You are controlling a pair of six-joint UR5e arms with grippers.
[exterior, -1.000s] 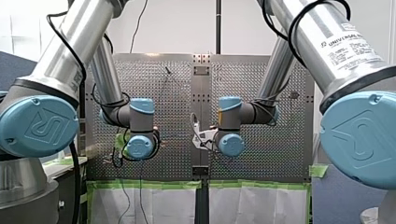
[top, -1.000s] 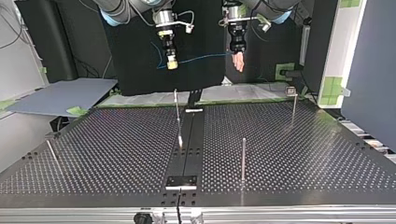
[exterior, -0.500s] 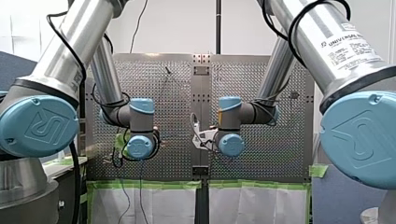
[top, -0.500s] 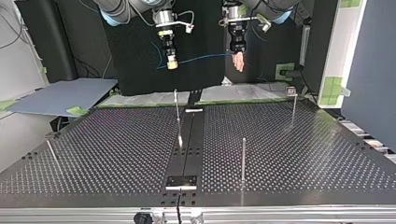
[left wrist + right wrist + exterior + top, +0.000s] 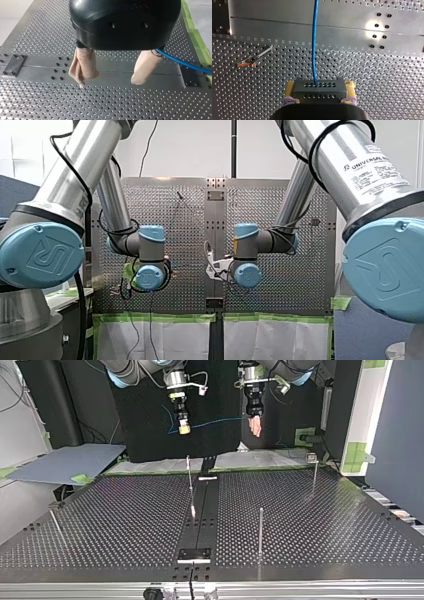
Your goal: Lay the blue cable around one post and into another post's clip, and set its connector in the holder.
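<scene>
– Right gripper first: what does it have?
– Its yellow pads are clamped on both sides of the dark rectangular connector, a block with rows of small holes. The thin blue cable leaves that block straight ahead of the gripper.
– And the left gripper?
– It has a black body and two beige padded fingers standing wide apart with nothing between them. The cable passes just beside the outer face of one finger; whether it touches, I cannot tell.
– Where is all this over the perforated metal table?
– In the top view both grippers hang high near twelve o'clock, the right toward eleven and the left toward one. The cable is strung through the air between them. One slim upright metal post stands at the centre, another post toward five o'clock, and a post with a small square head at two o'clock. None has cable on it.
– Which step, then?
– I judge it the carry, before the first wrap; the clip and the holder are not yet done. A small dark plate at six o'clock may be the holder, but I can't confirm that.
– Next move?
– Probably lowering the span beside one post and swinging it round. That calls for both arms moving together, taut enough to lie against the post without dragging the connector from the pads.
</scene>
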